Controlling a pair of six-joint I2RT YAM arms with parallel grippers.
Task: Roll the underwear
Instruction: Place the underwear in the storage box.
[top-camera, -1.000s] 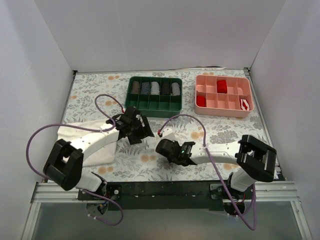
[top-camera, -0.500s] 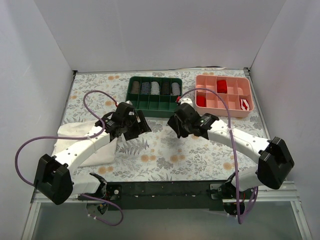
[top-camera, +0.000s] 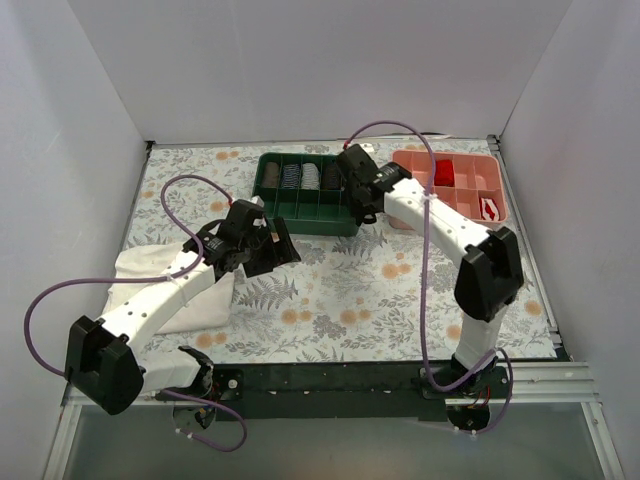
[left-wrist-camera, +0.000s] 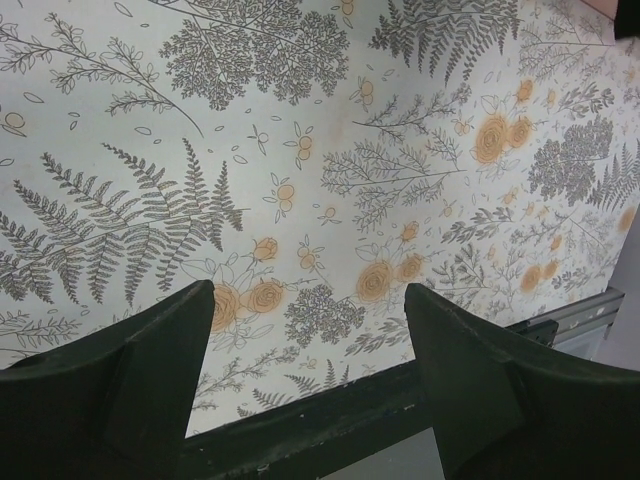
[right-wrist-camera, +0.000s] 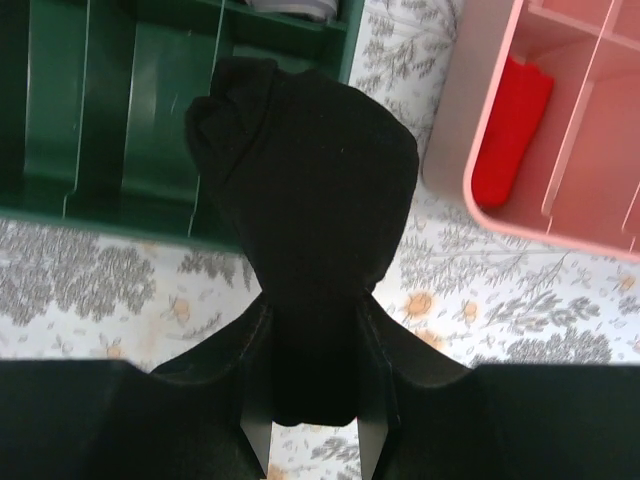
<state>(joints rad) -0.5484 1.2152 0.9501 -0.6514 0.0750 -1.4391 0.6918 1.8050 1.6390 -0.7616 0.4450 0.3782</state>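
The underwear (right-wrist-camera: 310, 170) is a tight black roll with no pale waistband showing. My right gripper (right-wrist-camera: 312, 400) is shut on its lower end. It holds the roll over the front right corner of the green tray (right-wrist-camera: 120, 120), by the gap to the pink tray (right-wrist-camera: 560, 200). In the top view the right gripper (top-camera: 362, 202) is at the green tray's (top-camera: 262, 190) right end, and the roll cannot be told apart from it. My left gripper (left-wrist-camera: 305, 300) is open and empty above the floral table cover; in the top view it (top-camera: 272, 250) is left of centre.
A folded white cloth (top-camera: 160, 290) lies under the left arm at the table's left. The green tray's back row holds several dark and striped rolls (top-camera: 320, 177). The pink tray (top-camera: 450, 228) holds red rolls (top-camera: 443, 172). The table's black front rail (left-wrist-camera: 330, 420) shows below the left fingers.
My right arm has swung from the near centre of the table out to the green tray's right end, carrying the black roll. My left arm has shifted slightly left and back.
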